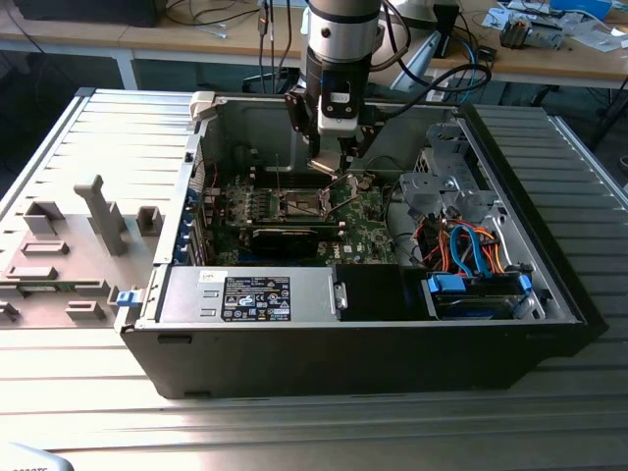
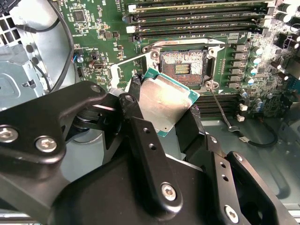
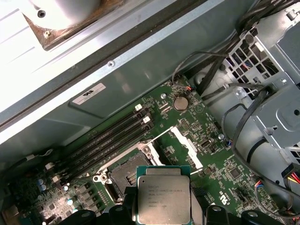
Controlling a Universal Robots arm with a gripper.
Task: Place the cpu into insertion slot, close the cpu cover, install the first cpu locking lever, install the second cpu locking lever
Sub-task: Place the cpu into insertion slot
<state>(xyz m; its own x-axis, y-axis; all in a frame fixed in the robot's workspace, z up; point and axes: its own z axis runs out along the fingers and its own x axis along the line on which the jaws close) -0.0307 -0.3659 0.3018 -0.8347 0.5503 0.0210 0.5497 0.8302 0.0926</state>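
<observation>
Silver-topped cpu (image 2: 164, 104) clamped in the tool (image 2: 161, 115), arm (image 1: 341, 44) upright, near the insertion slot (image 2: 183, 63).

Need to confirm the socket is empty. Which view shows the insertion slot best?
The second wrist view: the insertion slot shows whole and empty, beyond the cpu. In the first wrist view the cpu hides part of the slot. In the exterior view it is a small dark square.

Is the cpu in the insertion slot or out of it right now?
Out. In the second wrist view the pincer grips the cpu above the motherboard, and the insertion slot shows a bare dark recess.
</observation>
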